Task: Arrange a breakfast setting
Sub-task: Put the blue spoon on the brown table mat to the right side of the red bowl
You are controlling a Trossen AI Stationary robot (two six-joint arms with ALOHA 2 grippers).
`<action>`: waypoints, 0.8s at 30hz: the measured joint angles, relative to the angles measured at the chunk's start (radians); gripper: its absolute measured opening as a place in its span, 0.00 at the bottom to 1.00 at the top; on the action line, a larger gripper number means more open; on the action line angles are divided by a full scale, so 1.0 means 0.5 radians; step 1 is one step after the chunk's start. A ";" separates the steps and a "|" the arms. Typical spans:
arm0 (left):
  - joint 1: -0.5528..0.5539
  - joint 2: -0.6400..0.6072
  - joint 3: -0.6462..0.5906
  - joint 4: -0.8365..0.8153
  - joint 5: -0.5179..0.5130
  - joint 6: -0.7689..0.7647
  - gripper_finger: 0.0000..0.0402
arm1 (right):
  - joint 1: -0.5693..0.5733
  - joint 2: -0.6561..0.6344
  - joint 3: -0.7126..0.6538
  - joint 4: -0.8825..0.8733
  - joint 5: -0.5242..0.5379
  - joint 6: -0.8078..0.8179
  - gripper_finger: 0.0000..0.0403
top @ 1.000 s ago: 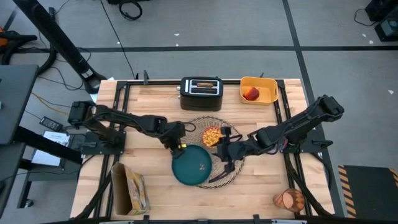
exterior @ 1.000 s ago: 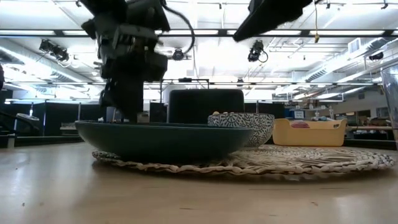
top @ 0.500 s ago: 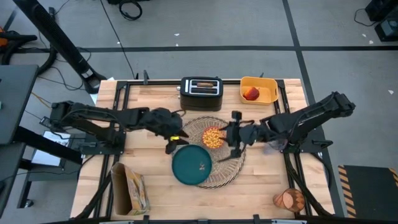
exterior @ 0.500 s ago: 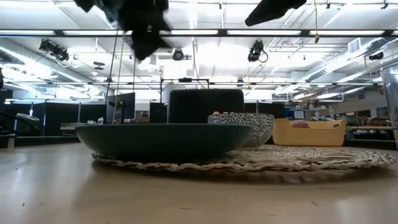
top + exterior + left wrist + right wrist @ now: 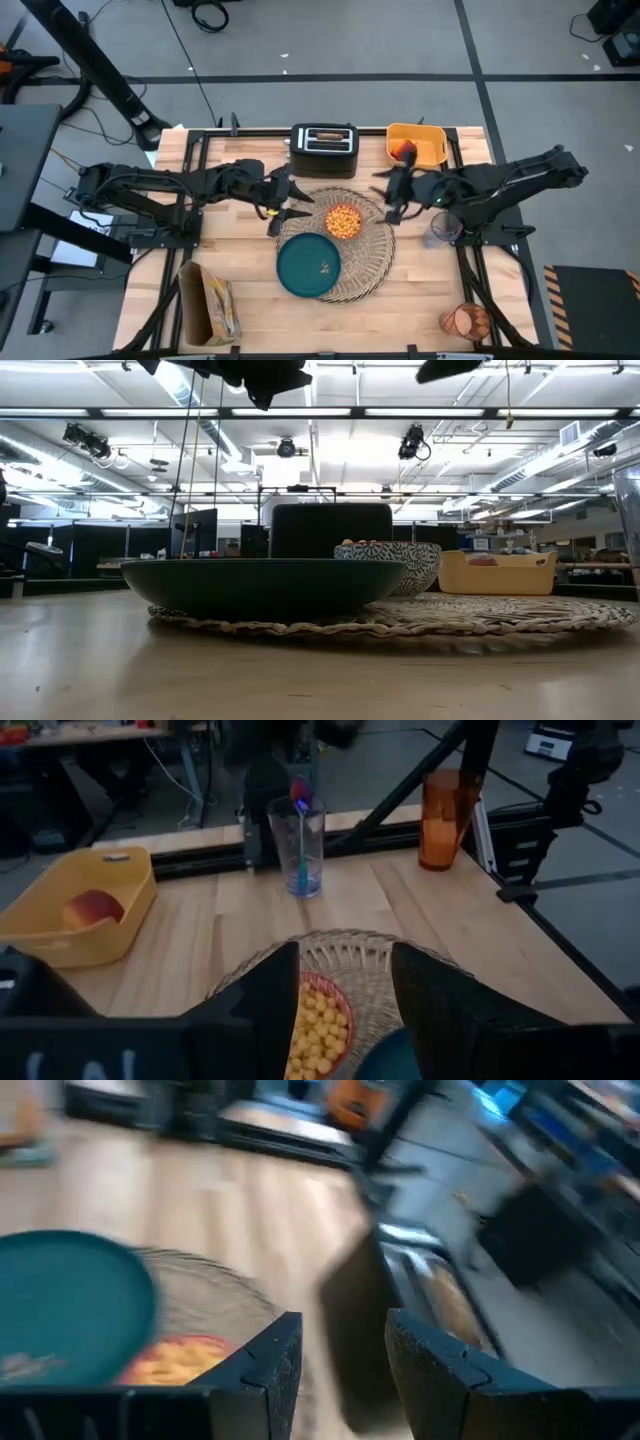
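The round woven placemat (image 5: pixel 372 252) lies mid-table. The dark teal plate (image 5: pixel 308 266) rests on its near left part and the small cereal bowl (image 5: pixel 344 220) on its far part. The toast slice (image 5: pixel 324 136) sticks up in the black toaster. The red fruit (image 5: pixel 403 151) lies in the yellow bin (image 5: pixel 428 133). The blue spoon (image 5: pixel 301 830) stands in a clear glass. The orange tumbler (image 5: pixel 465 322) is at the near right corner. My left gripper (image 5: pixel 290 203) is open and empty above the table, left of the bowl. My right gripper (image 5: pixel 386 195) is open and empty, right of the bowl.
The black toaster (image 5: pixel 323 150) stands at the far edge, behind the placemat. The clear glass (image 5: pixel 440 230) stands right of the placemat, under my right arm. A paper bag (image 5: pixel 208 305) lies at the near left. Bare wood shows left of the plate.
My left gripper has left the plate's far left rim, risen and drawn back toward the far side. My right gripper has risen from the placemat's near right part and gone toward the far right. The plate stays on the placemat.
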 joint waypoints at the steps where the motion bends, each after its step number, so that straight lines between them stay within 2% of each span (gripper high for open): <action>1: -0.005 0.006 -0.001 -0.005 0.000 -0.007 0.42 | -0.009 -0.030 0.000 -0.074 0.038 0.076 0.38; 8: -0.094 0.144 -0.002 0.185 0.008 0.114 0.42 | -0.084 -0.128 0.000 -0.786 -0.156 0.734 0.38; 13: -0.094 0.207 -0.001 0.265 0.004 0.109 0.42 | -0.099 -0.193 0.002 -1.161 -0.452 1.022 0.38; 16: -0.090 0.233 -0.001 0.267 -0.016 0.095 0.42 | -0.118 -0.177 0.093 -1.514 -0.604 1.171 0.38; 20: -0.090 0.265 -0.001 0.293 -0.098 0.093 0.42 | -0.162 -0.081 0.321 -2.076 -0.693 1.403 0.38; 22: -0.090 0.268 -0.002 0.293 -0.124 0.090 0.42 | -0.185 -0.054 0.404 -2.099 -0.788 1.503 0.38; 24: -0.090 0.269 -0.002 0.302 -0.145 0.079 0.42 | -0.211 -0.063 0.449 -2.041 -1.001 1.585 0.38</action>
